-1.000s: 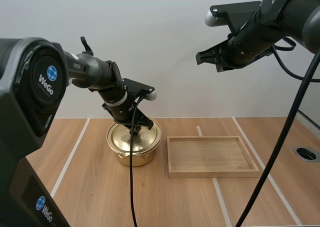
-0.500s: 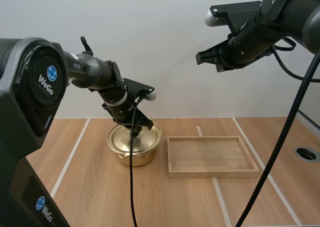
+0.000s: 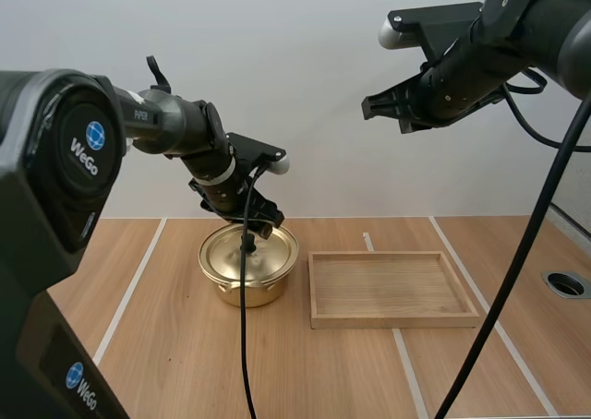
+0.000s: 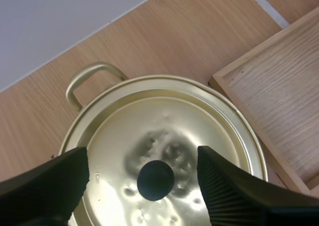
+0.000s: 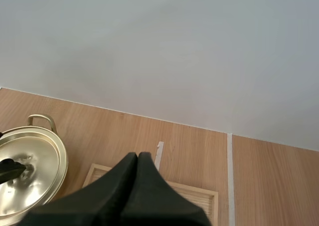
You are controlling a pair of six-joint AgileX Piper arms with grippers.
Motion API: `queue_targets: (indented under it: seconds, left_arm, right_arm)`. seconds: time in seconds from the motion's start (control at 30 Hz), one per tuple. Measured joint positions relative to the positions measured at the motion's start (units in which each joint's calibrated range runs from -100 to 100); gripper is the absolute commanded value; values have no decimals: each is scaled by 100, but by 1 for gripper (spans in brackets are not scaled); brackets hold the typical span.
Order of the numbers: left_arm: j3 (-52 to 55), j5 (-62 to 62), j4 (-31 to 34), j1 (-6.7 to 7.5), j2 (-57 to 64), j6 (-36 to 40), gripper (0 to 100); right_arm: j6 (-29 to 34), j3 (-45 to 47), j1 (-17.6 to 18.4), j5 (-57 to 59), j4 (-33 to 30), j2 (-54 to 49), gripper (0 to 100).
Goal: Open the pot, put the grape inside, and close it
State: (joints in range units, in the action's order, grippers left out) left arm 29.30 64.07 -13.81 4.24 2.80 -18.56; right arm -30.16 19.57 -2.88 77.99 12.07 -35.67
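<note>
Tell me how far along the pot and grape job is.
Done: hard to say. The lid sits closed on the pot and hides the inside, so the grape may or may not be in there. In hand: the left gripper is open, its fingers either side of the lid's black knob, not pinching it. The right gripper is shut on nothing, high above the table. Left: either every step or none.

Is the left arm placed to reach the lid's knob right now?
Probably yes: the left end effector hangs open over the lid, fingers either side of the black knob, nothing between.
</note>
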Motion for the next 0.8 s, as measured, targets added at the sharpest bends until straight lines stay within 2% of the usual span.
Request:
queue_targets:
  seconds: [0.4,0.43,0.5,0.63,0.8]
  left_arm:
    - [-1169,528,175,0,852,285,100]
    - [-1243,528,204,0,930,323,96]
    - [-1384,528,305,0,1113,397,74]
    - [-1526,528,369,0,1381,531,2]
    - [-1540,455,419,0,1641,565,0]
  right_arm:
    - [0,0,0,18,0,0,0]
    - [0,0,0,18,0,0,0]
    - [0,0,0,18,0,0,0]
    - [0,0,0,18,0,0,0]
    - [0,0,0,18,52,0,0]
